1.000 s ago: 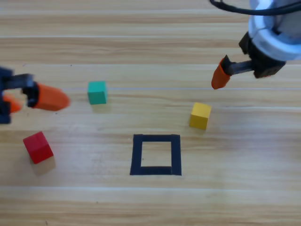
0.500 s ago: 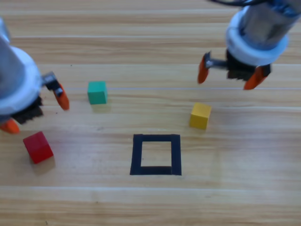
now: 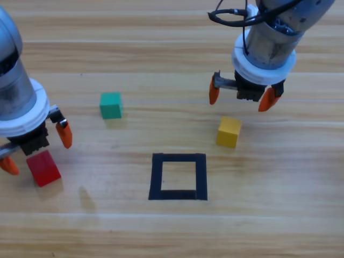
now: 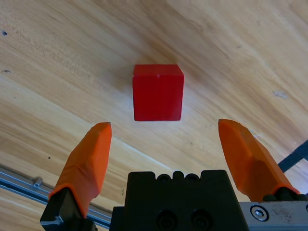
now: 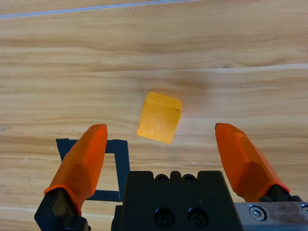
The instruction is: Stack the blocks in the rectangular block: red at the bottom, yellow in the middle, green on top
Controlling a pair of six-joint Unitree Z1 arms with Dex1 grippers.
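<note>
Pincers wide apart, empty: left pincer (image 3: 36,149) over red cube (image 3: 45,170), right pincer (image 3: 241,95) above yellow cube (image 3: 229,131).

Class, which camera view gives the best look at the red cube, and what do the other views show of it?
The left wrist view shows the red cube best: large, unblocked, centred ahead of the open left pincer. The high view shows it small, near the table's left edge beside that pincer. The right wrist view does not show it.
</note>
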